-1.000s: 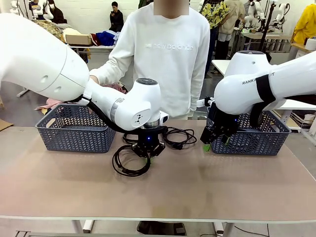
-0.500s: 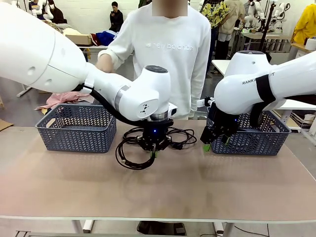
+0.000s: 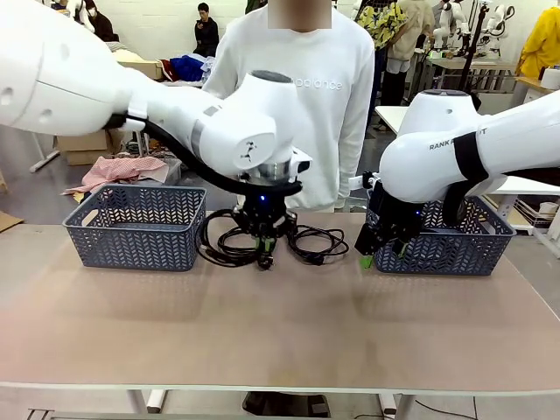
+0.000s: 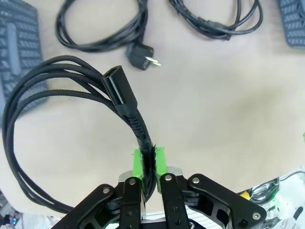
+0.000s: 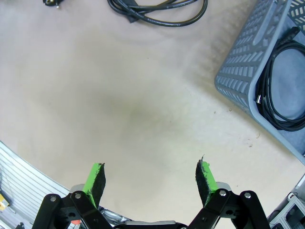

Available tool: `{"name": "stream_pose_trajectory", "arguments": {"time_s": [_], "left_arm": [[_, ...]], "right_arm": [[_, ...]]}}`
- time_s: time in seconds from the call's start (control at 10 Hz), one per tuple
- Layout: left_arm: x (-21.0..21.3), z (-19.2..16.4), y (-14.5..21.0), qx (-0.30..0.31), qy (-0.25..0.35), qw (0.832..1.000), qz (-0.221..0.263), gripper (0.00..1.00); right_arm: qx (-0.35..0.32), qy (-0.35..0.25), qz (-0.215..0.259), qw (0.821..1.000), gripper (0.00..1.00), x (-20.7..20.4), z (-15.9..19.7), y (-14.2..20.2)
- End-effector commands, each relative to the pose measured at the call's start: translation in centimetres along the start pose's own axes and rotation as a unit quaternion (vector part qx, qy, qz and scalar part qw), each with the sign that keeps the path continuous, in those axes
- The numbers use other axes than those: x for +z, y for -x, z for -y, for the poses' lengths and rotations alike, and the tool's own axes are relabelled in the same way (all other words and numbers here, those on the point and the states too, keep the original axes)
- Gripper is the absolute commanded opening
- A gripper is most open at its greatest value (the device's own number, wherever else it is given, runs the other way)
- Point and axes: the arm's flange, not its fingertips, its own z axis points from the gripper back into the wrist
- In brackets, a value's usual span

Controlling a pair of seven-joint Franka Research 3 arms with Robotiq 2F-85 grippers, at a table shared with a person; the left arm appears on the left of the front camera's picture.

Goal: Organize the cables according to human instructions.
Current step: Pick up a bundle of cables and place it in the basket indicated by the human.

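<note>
A coiled cable [image 4: 125,102] is clamped by the left gripper [image 4: 148,161] at bottom centre; the right gripper [image 5: 151,175] is spread open at the lower edge.

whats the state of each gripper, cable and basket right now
left gripper: shut on a coiled black power cable
right gripper: open, empty
two loose black cables: lying on the table
right blue-grey plastic lattice basket: holds one coiled cable
left blue-grey basket: contents unclear

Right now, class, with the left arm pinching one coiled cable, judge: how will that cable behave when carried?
Probably floppy: the cable hangs in loose loops beyond the left fingers. Its chunky plug may swing. Pinched at one spot, the coil might splay open.
</note>
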Motion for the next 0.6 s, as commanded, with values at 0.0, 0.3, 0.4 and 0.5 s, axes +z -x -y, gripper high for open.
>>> {"name": "stream_pose_trajectory", "arguments": {"time_s": [0.0,0.3,0.4,0.5], "left_arm": [[1.8,-2.7,-0.4,-0.03,0.013,0.999,0.003,0.0],[3.6,-7.8,-1.7,-0.08,0.059,0.995,-0.009,0.0],[3.9,-9.4,-2.2,-0.087,0.069,0.994,-0.019,0.0],[4.0,-10.7,-2.7,-0.091,0.078,0.992,-0.025,0.0]], "right_arm": [[0.0,0.0,0.002,1.0,1.0,0.2,0.0,0.0],[0.0,0.0,0.002,1.0,1.0,0.2,0.0,0.0],[0.0,0.0,0.002,1.0,1.0,0.2,0.0,0.0],[0.0,0.0,0.002,1.0,1.0,0.2,0.0,0.0]]}}
